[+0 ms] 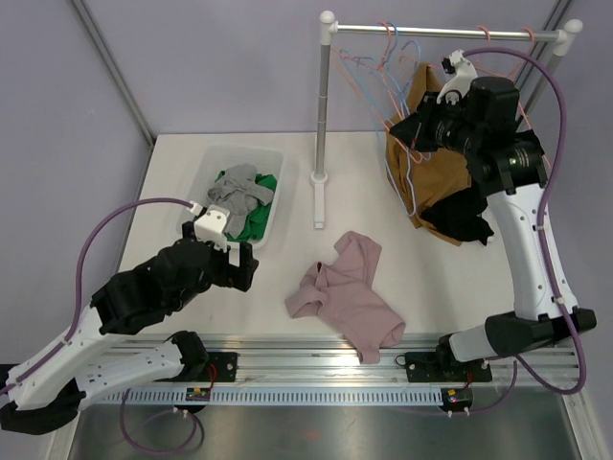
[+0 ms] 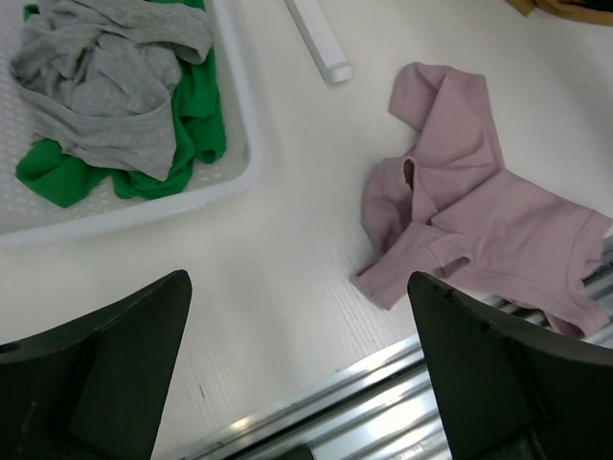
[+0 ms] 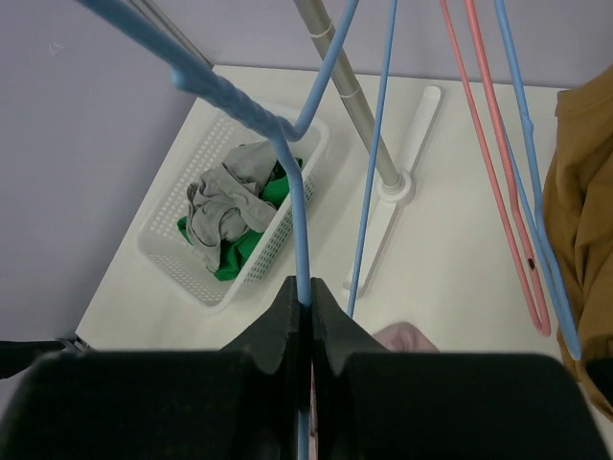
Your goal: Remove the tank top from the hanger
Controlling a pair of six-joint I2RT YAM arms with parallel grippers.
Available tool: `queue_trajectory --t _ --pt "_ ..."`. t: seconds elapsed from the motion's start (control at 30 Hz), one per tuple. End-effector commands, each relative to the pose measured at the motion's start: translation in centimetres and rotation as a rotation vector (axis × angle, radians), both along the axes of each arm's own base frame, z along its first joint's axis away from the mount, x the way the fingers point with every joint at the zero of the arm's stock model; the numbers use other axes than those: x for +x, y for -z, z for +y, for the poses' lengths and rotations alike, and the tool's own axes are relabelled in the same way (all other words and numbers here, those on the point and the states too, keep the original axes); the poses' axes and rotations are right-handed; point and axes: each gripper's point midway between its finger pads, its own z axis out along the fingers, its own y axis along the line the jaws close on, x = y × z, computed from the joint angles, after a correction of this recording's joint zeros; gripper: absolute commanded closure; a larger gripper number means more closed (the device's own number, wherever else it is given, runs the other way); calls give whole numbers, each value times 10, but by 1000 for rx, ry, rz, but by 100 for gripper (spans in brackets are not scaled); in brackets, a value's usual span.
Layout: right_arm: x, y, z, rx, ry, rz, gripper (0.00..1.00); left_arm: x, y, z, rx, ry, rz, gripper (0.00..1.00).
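- Pale pink tank top (image 1: 345, 292) lies crumpled and flat on the white surface (image 1: 182, 163), near the front edge at about the middle. It is off any hanger and no tool touches it.
- Right tool (image 3: 308, 292) is raised at the metal clothes rail (image 1: 431, 31) by the far right corner. Its fingers are pressed together, pinching the wire of a bare light blue plastic hanger (image 3: 235, 103).
- A mustard brown garment (image 1: 431, 182) hangs just beside the right tool, with a black garment (image 1: 460, 216) below it.
- Left tool (image 2: 297, 383) hovers over the front left part of the surface, fingers spread wide and holding nothing.
- A white perforated plastic basket (image 1: 278, 192) toward the left edge holds crumpled grey (image 1: 239, 190) and green clothes (image 1: 257, 218).
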Motion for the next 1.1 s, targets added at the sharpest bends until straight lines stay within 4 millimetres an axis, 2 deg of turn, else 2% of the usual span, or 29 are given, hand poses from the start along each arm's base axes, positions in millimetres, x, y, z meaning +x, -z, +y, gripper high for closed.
queue_trajectory --t 0.0,0.03,0.07,0.1,0.13,0.17,0.2,0.23,0.27,0.3,0.33,0.37,0.47,0.5,0.63,0.73,0.87,0.9,0.93,1.07 --pt "19 -20 12 4 -35 -32 100 10 5 12 22 -44 -82 1" --pt "33 -9 17 1 -39 3 100 11 4 9 5 -39 -93 1" --pt "37 -8 20 -1 -44 16 100 11 8 9 11 -33 -94 1" --pt "39 -22 23 10 -50 -11 100 10 8 10 5 -29 -95 1" --pt "51 -13 28 5 -53 9 100 10 10 10 10 -30 -92 1" --pt "53 -12 32 -1 -56 15 100 10 11 10 9 -32 -91 1" --pt "55 -26 35 5 -58 -18 100 10 16 11 17 -34 -86 1" --pt "66 -14 40 -4 -59 13 100 10 16 11 16 -36 -86 1" --pt "71 -14 42 -12 -47 12 100 10 18 11 15 -35 -81 1" --pt "74 -27 42 -7 -37 -23 100 9 19 10 14 -30 -74 1" --pt "87 -13 45 -22 -28 9 100 10 20 10 13 -30 -73 1" --pt "93 -11 43 -29 -11 10 100 10 20 10 10 -32 -70 1" --pt "112 -13 42 -39 29 -9 100 12 26 8 14 -29 -54 1" --pt "114 -25 41 -29 34 -43 100 13 28 8 19 -30 -49 1" --pt "136 -11 46 -24 52 -40 100 15 36 5 48 -28 -24 1" --pt "146 3 46 -41 64 -19 100 16 42 4 69 -29 -4 1" --pt "144 11 48 -63 57 -1 100 16 42 4 68 -26 -1 1" --pt "145 19 47 -78 63 15 100 17 40 4 59 -27 -6 1" --pt "144 14 46 -75 67 1 100 16 40 4 56 -25 -7 1" --pt "141 15 44 -87 72 10 100 16 39 4 46 -22 -8 1"
